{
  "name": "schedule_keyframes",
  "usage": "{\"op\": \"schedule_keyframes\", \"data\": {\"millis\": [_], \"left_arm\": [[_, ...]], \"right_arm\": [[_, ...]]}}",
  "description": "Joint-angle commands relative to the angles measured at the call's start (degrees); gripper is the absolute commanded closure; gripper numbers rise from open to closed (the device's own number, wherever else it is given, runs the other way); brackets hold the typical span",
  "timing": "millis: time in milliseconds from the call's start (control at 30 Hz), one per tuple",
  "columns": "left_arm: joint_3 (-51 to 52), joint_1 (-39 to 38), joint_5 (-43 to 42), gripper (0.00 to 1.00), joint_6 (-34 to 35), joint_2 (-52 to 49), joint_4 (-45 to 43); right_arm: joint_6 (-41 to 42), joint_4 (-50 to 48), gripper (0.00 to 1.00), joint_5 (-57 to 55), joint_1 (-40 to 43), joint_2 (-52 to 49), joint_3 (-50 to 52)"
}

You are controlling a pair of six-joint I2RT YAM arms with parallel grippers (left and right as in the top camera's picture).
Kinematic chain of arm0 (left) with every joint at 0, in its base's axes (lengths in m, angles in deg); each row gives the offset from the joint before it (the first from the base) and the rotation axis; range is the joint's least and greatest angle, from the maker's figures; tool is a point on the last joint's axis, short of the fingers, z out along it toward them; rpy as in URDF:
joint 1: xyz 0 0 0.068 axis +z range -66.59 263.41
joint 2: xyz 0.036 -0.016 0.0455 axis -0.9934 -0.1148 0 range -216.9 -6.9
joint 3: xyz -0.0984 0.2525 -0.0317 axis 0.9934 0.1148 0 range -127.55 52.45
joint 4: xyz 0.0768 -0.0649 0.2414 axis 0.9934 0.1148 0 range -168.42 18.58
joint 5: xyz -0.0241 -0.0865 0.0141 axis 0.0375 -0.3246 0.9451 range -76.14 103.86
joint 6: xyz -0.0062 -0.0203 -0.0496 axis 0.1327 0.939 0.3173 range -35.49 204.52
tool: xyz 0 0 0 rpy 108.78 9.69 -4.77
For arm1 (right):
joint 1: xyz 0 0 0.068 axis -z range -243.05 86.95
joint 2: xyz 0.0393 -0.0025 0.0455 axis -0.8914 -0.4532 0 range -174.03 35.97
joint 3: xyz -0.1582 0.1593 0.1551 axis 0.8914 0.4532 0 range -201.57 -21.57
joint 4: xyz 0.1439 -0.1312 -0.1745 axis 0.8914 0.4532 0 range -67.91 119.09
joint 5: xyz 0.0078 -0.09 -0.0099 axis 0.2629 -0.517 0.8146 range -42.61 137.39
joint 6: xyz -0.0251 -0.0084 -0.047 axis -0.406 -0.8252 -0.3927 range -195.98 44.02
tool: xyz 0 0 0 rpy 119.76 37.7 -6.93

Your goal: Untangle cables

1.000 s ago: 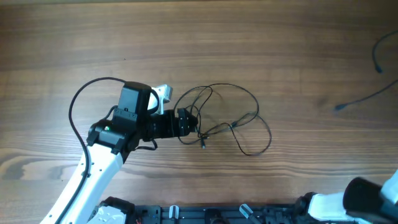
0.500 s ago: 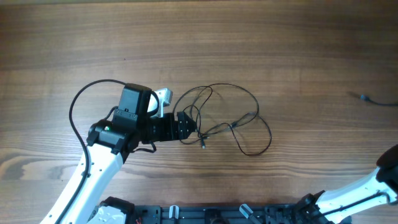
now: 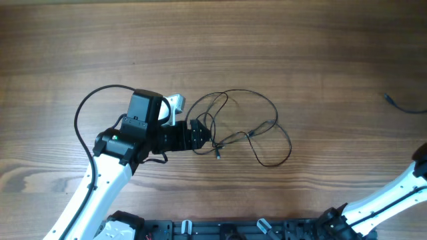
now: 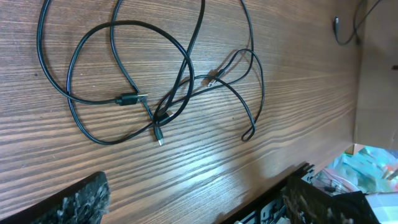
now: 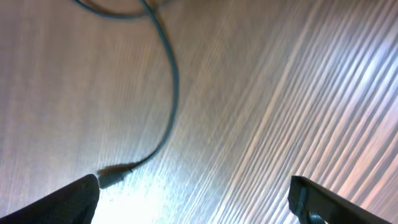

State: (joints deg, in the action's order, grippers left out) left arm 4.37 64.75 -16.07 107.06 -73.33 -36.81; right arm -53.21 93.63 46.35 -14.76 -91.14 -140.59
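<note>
A tangle of thin black cables (image 3: 241,127) lies in loose crossing loops at the table's middle. In the left wrist view the same cables (image 4: 155,87) spread ahead of the jaws, with a plug end (image 4: 129,98) inside the loops. My left gripper (image 3: 203,135) sits at the tangle's left edge; it is open (image 4: 199,205), with bare wood between its fingers. A separate cable end (image 3: 395,101) lies at the far right. My right gripper (image 5: 193,202) is open above the table, with that cable's plug (image 5: 112,177) blurred beside its left finger (image 5: 68,202), not held.
The right arm's white link (image 3: 393,197) crosses the bottom right corner, its gripper outside the overhead view. The left arm's own thick black cable (image 3: 83,113) arcs at the left. The table's front edge (image 4: 292,180) and a black rail (image 3: 220,230) run along the bottom.
My right gripper has opened and let go of the separate cable, which now lies at the far right. The right arm came down near the right edge. The left arm barely moved.
</note>
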Motion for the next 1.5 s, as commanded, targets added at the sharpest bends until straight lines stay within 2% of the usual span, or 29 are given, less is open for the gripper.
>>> {"op": "schedule_keyframes", "data": {"millis": [0,67,233,333,633,767,933,1100,1300,1367,1467], "left_arm": [[-0.5,-0.2,-0.7,0.08,-1.3,0.4,-0.2],[-0.5,-0.3,-0.7,0.08,-1.3,0.4,-0.2],[-0.5,-0.2,-0.7,0.08,-1.4,0.4,-0.2],[-0.5,-0.3,-0.7,0.07,-1.4,0.4,-0.2],[-0.5,-0.2,0.3,0.07,-3.1,0.4,-0.2],[-0.5,-0.2,8.1,0.08,-3.1,0.4,-0.3],[-0.5,2.2,15.8,0.1,-2.6,0.4,-4.0],[-0.5,9.0,16.1,0.1,-0.4,0.4,-10.2],[-0.5,17.0,16.1,0.11,1.0,0.4,-9.6],[-0.5,18.4,16.1,0.11,1.0,0.4,-8.6],[-0.5,19.1,16.1,0.11,1.0,0.4,-8.1]], "right_arm": [[9.1,3.0,0.0,4.1,-0.4,-0.5,0.3],[7.5,4.0,0.0,9.6,-0.7,-0.5,0.3],[-7.9,6.7,0.0,23.2,-4.1,-0.5,0.3],[-12.6,7.8,0.0,23.8,-8.2,-0.5,0.3],[-28.6,10.2,0.0,23.8,-30.1,-0.5,0.3],[-36.1,12.0,0.0,23.7,-41.0,-0.5,0.3],[-38.2,13.7,0.0,20.4,-51.4,-0.5,0.3],[-38.2,14.7,0.0,16.9,-59.3,-0.5,0.7],[-37.7,15.1,0.0,18.1,-66.7,-0.5,0.7],[-35.5,14.0,0.0,20.6,-69.6,-0.5,0.7],[-22.9,10.9,0.0,18.3,-73.4,-0.5,0.7]]}}
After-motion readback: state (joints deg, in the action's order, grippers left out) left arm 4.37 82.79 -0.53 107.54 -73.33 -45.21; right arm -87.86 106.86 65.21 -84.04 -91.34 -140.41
